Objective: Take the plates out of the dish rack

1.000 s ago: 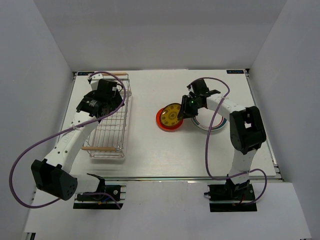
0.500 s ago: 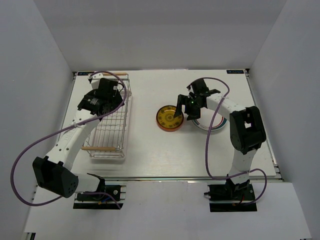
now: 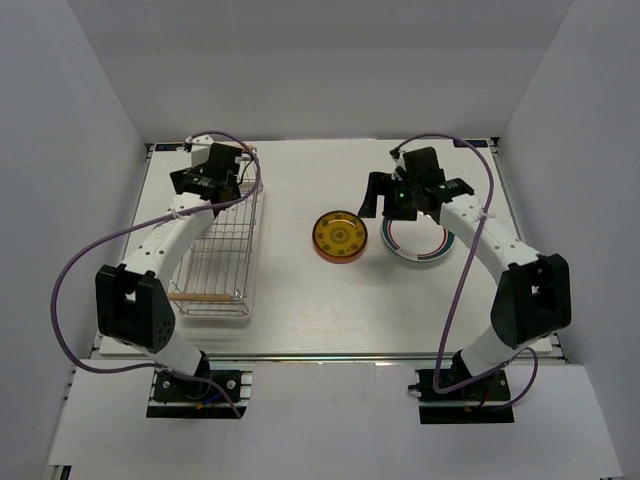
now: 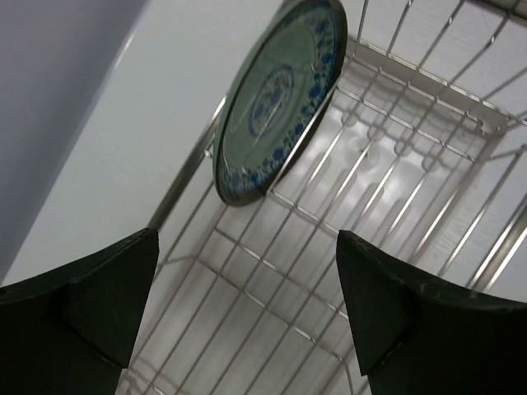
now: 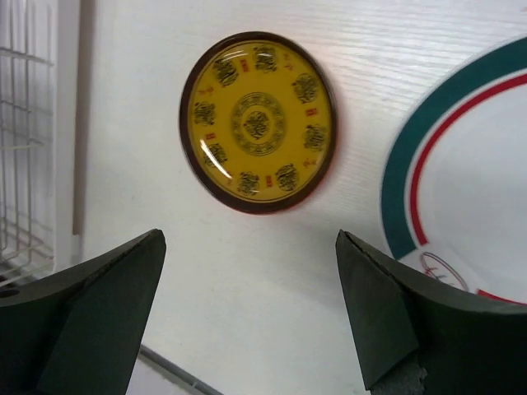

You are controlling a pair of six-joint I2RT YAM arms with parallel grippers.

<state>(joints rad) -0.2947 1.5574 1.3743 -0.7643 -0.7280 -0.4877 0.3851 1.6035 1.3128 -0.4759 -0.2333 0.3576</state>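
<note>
The dish rack (image 3: 215,255) is a silver wire basket on the left of the table. A teal-patterned plate (image 4: 276,99) stands on edge at its far end. My left gripper (image 4: 247,304) hangs open above the rack's wire floor (image 4: 329,206), short of that plate and apart from it. In the top view the left gripper (image 3: 205,180) covers the rack's far end. A yellow plate (image 3: 339,236) lies flat mid-table with an orange-red rim around it. A white plate with a green and red rim (image 3: 418,242) lies to its right. My right gripper (image 3: 398,200) is open and empty above these two.
A wooden rod handle (image 3: 205,295) closes the rack's near end. The right wrist view shows the yellow plate (image 5: 258,122), the white plate (image 5: 469,189) and a corner of the rack (image 5: 25,123). Grey walls enclose the table on three sides.
My right gripper opened and let go of the yellow plate, which went from tilted to flat; the arm then drew back. My left arm shifted slightly over the rack's far end.
</note>
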